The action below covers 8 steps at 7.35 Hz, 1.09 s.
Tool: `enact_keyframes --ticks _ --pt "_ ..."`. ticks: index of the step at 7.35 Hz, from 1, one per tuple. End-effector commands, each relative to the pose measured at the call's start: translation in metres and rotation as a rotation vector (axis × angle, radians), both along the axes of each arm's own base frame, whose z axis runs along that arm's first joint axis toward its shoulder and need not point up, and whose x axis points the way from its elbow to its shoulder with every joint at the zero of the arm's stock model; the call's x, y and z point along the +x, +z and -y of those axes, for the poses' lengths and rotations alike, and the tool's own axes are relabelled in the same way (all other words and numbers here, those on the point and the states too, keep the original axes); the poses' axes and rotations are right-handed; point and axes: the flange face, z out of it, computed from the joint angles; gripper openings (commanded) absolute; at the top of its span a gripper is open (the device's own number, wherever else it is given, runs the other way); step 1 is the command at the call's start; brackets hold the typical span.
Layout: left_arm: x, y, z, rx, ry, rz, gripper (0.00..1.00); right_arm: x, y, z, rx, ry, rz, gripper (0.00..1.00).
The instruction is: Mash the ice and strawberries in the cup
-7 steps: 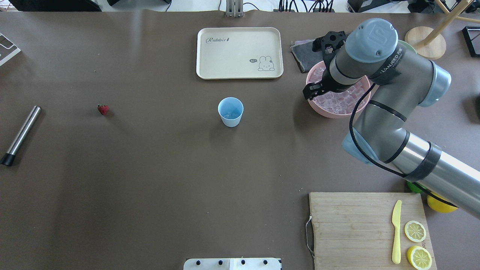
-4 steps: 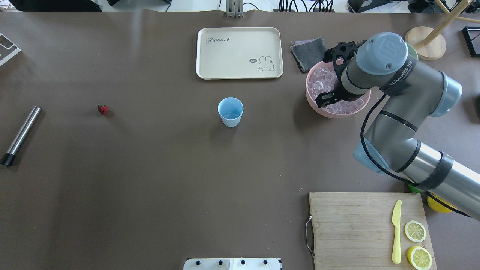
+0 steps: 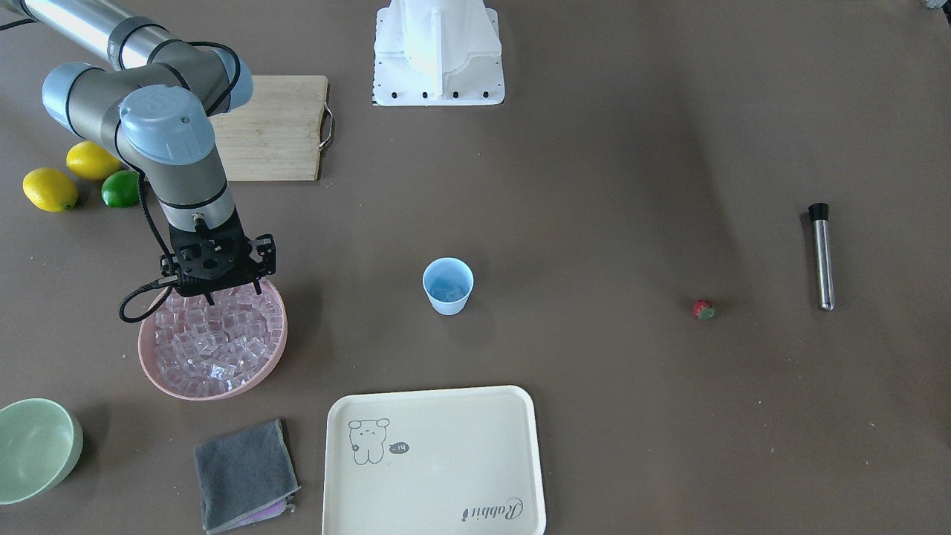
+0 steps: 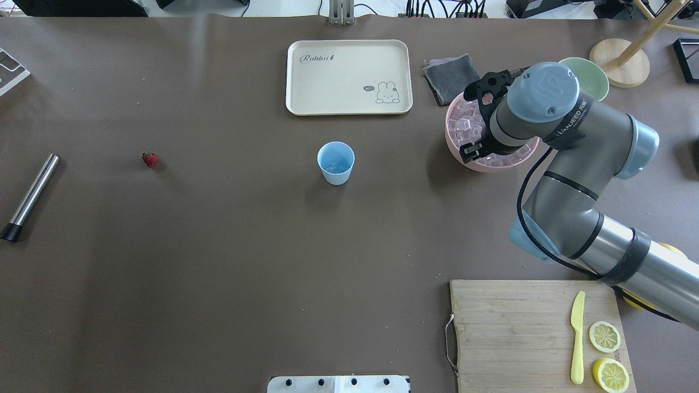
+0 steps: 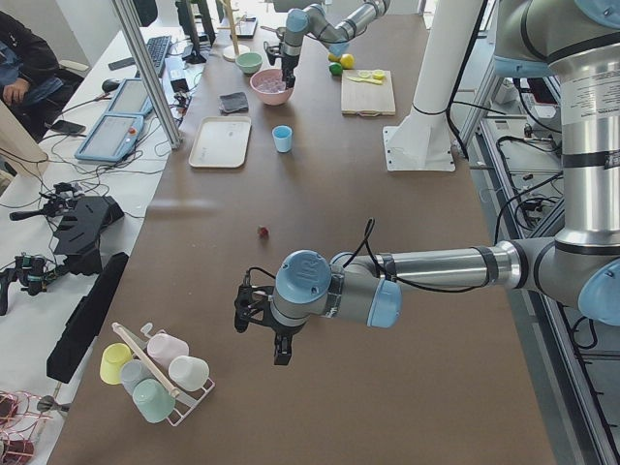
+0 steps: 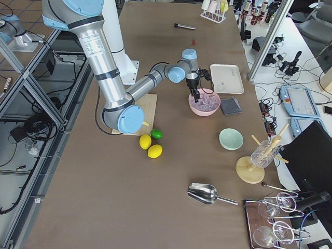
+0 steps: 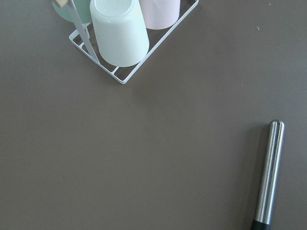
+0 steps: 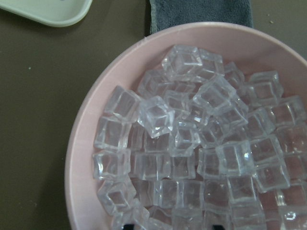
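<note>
My right gripper hangs point-down over a pink bowl full of clear ice cubes. In the right wrist view its two fingertips just show at the bottom edge, spread apart above the ice, holding nothing. The light-blue cup stands upright mid-table, left of the bowl in the overhead view. The small red strawberry lies far to the left. My left gripper hovers over the table's far left end; it is wide open.
A steel muddler lies at the left edge. A cream tray, grey cloth and green bowl sit at the back. A cutting board holds a knife and lemon halves. A cup rack is below the left wrist.
My right arm has swung to the right, carrying the gripper from the pink bowl's left rim to over the ice. The cup and strawberry have not moved.
</note>
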Motion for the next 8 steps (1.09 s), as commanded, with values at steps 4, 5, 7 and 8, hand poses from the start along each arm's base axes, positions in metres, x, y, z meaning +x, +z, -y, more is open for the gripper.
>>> enact_keyframes --ticks 4,5,7,8 --pt "0.001 -0.001 -0.004 0.018 0.000 0.001 0.98 -0.003 0.015 0.010 -0.003 -0.012 -0.034 0.51" --pt "0.001 -0.001 -0.004 0.023 0.000 0.001 0.98 -0.006 0.010 0.013 -0.001 -0.012 -0.032 0.44" --pt "0.001 -0.001 -0.004 0.023 0.000 0.001 0.98 -0.011 0.016 0.018 -0.009 -0.012 -0.043 0.44" --pt "0.001 -0.001 -0.004 0.023 0.000 0.001 0.98 -0.011 0.016 0.018 -0.009 -0.012 -0.043 0.43"
